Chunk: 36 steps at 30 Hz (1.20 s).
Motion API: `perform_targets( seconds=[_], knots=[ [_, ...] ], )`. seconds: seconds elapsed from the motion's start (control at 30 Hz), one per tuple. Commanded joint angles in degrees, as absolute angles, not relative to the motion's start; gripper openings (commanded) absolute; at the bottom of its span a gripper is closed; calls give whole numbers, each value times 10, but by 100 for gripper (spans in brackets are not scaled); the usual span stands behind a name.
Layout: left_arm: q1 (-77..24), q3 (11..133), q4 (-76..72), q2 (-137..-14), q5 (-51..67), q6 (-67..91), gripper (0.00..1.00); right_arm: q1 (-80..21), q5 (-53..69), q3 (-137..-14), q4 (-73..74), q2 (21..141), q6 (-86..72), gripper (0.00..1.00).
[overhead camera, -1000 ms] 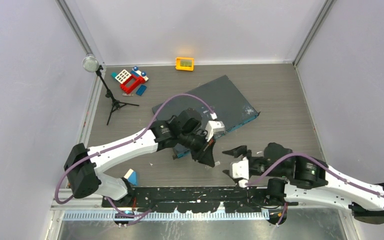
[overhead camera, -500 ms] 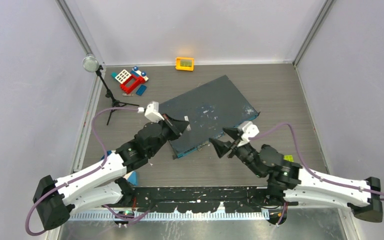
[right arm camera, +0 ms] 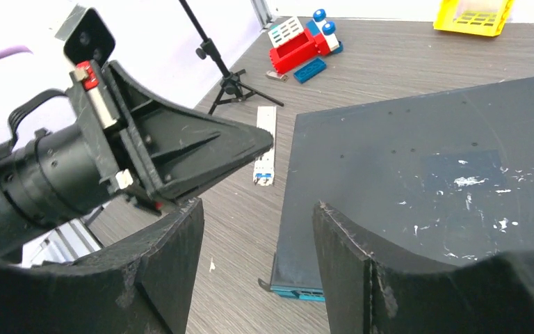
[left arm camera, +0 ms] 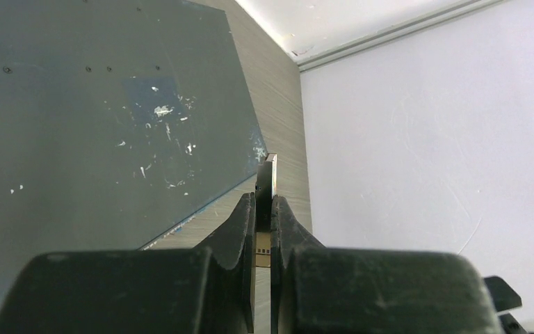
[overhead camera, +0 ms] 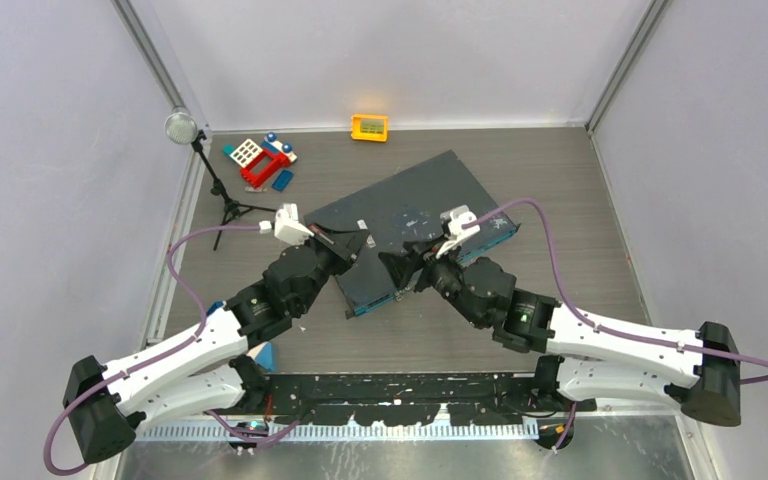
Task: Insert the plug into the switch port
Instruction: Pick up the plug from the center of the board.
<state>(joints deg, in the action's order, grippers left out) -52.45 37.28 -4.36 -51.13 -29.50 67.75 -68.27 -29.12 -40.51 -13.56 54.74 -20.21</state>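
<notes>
— Which step was in hand?
— Handing the plug from the left jaws to the right jaws. The left jaws were clamped shut on the slim white-and-silver rectangular plug [right arm camera: 265,156]. They held it up close by the left-hand edge of the large flat dark-grey box with white scuffs [overhead camera: 430,200]. That box lay slantwise at the centre of the overhead frame, on the grey wood-grain tabletop [overhead camera: 560,180].
— And the right jaws?
— Spread wide and holding nothing. They hovered near the plug at the same edge of the box.
— Where were the ports?
— Along the thin teal-blue front face [right arm camera: 297,293], which was the box's lower edge in the overhead frame. The single sockets were too small to pick out. The plug sat higher than that face, so I judged that insertion had not yet begun.
— So what did the next move call for?
— Probably closing the right jaws on the plug, then opening the left jaws to let it go. The free right jaws were about to take the plug.
</notes>
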Motion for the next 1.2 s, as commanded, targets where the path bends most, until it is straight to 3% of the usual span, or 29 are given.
perform_targets(
  seconds=[0.0,0.13,0.3,0.8,1.17],
  knots=[
    [-526,388,-72,-508,-307,691,0,-646,-231,-450,-117,573,-270,62],
    [-526,388,-72,-508,-305,692,0,-631,-214,-471,-79,592,-276,61],
    [-526,395,-71,-519,-293,694,0,-617,-188,-494,-51,616,-266,51],
    [-526,399,-62,-526,-271,707,0,-606,-174,-531,-20,672,-245,50],
    [-526,394,-61,-531,-253,714,0,-602,-185,-530,-46,686,-235,42]
  ],
)
